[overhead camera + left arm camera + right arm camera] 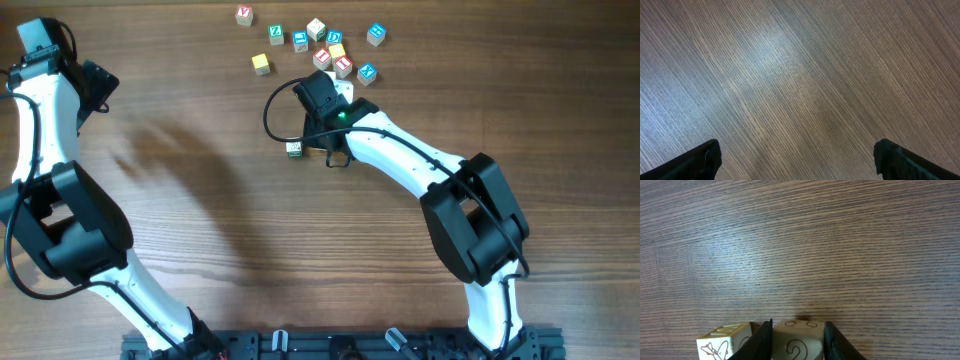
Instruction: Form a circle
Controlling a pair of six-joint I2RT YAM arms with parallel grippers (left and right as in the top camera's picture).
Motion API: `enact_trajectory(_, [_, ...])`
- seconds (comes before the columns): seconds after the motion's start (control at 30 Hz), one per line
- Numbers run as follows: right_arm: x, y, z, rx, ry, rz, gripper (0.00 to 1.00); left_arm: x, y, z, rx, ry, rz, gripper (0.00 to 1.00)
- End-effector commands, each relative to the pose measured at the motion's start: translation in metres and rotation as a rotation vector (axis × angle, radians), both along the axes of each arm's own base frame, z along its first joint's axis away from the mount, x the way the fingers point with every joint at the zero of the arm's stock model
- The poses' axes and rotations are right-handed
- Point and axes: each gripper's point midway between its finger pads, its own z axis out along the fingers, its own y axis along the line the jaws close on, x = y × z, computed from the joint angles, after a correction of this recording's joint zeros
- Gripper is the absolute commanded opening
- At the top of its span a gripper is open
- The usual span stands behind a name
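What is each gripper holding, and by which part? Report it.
The right gripper pinches a cream wooden cube by two opposite side faces, one finger on each. The left gripper is open and holds nothing.

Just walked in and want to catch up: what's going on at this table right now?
The right gripper is shut on a small cream wooden letter cube, with another pale wooden cube close beside it. Seen from overhead, a loose group of coloured wooden letter cubes lies near the far edge of the wooden table, with a few strays around it, and it is not yet a clear ring. The left gripper is open over bare wood, holding nothing.
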Motion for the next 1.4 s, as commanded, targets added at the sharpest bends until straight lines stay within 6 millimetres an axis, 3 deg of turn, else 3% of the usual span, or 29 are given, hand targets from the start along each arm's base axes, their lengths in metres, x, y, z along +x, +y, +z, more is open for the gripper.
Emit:
enact_trajectory(0.0, [-0.0074, -0.0016, -0.0183, -0.013, 0.041, -0.009, 0.3, 0.0013, 0.003, 0.0098, 0.013, -0.018, -0.002, 1.0])
enact_trajectory(0.27, [-0.0096, -0.0034, -0.0257, -0.012, 0.041, -0.011, 0.31, 0.0012, 0.0029, 0.0096, 0.012, -0.017, -0.002, 1.0])
enact_trajectory(0.4, [-0.0089, -0.0028, -0.0251, -0.009, 0.038, -0.012, 0.36, 0.0013, 0.003, 0.0098, 0.013, -0.018, -0.002, 1.0])
enact_trajectory(0.63, [-0.0087, -0.0028, -0.025, -0.009, 0.037, -0.011, 0.57, 0.0013, 0.003, 0.0098, 0.013, -0.018, -0.002, 1.0])
enact_trajectory(0.73, [-0.0086, -0.0025, -0.0249, -0.007, 0.037, -0.012, 0.56, 0.0013, 0.003, 0.0098, 0.013, -0.018, -0.002, 1.0])
enact_trajectory(0.93, [-0.009, -0.0012, -0.025, -0.001, 0.04, -0.009, 0.37, 0.0013, 0.003, 0.0098, 0.013, -0.018, -0.002, 1.0])
enact_trajectory(1.2, [-0.0058, 0.0013, -0.0232, 0.01, 0.025, -0.008, 0.38, 0.0013, 0.003, 0.0098, 0.013, -0.018, -0.002, 1.0])
enact_trajectory(1.37, [-0.003, -0.0019, -0.0224, -0.008, 0.01, -0.012, 0.49, 0.0013, 0.003, 0.0098, 0.013, -0.018, -0.002, 1.0])
